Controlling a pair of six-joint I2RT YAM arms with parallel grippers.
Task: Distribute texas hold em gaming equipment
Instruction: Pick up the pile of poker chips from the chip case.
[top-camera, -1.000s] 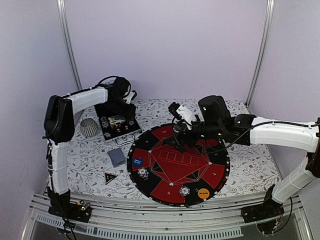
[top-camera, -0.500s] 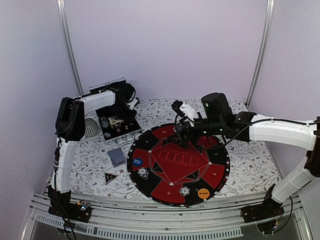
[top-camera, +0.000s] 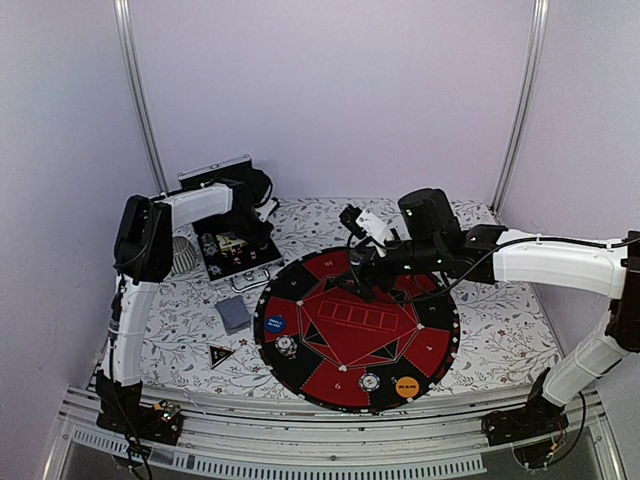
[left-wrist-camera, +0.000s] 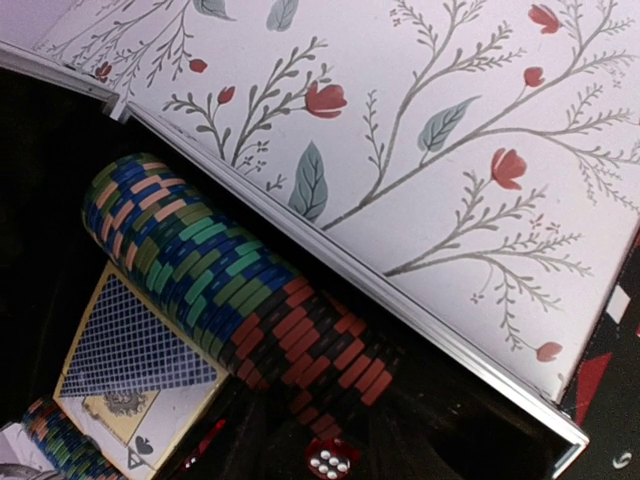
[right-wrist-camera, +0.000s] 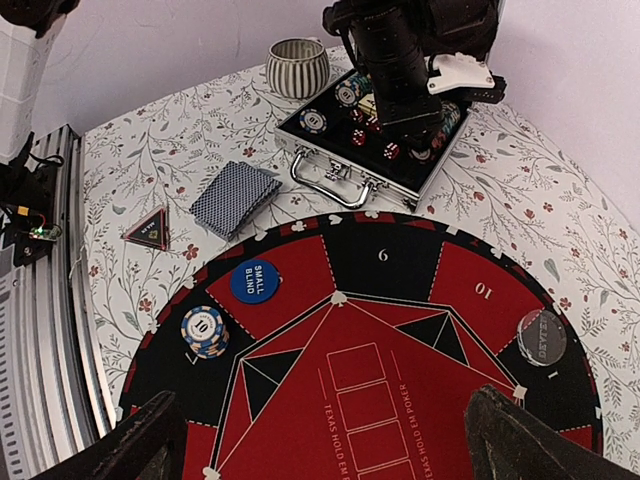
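A deck of grey-blue-backed cards (right-wrist-camera: 236, 196) lies face down on the flowered tablecloth (left-wrist-camera: 450, 150), just off the left rim of the round red-and-black mat (top-camera: 357, 330), between the black triangular marker (right-wrist-camera: 148, 230) and the handle side of the open silver-edged case (right-wrist-camera: 325, 178). On the mat's left rim a blue blind button (right-wrist-camera: 254, 281) sits next to a striped chip stack (right-wrist-camera: 204, 331). A second chip stack (top-camera: 370, 381) and an orange blind button (top-camera: 406, 386) rest on the near rim, and a clear round disc (right-wrist-camera: 541, 337) lies on the far side. Inside the case a long row of chips (left-wrist-camera: 230, 280) in blue, green and red bands lies on its side along the wall, with a face-up card (left-wrist-camera: 140, 370) and a red die (left-wrist-camera: 330, 462) beside it. The left gripper (right-wrist-camera: 408, 118) reaches down into the case, and whether its jaws hold anything cannot be told. The right gripper (top-camera: 360, 282) hangs over the mat's far half, its fingers (right-wrist-camera: 150, 440) spread wide with nothing between them. A striped cup (right-wrist-camera: 298, 66) stands beside the case.
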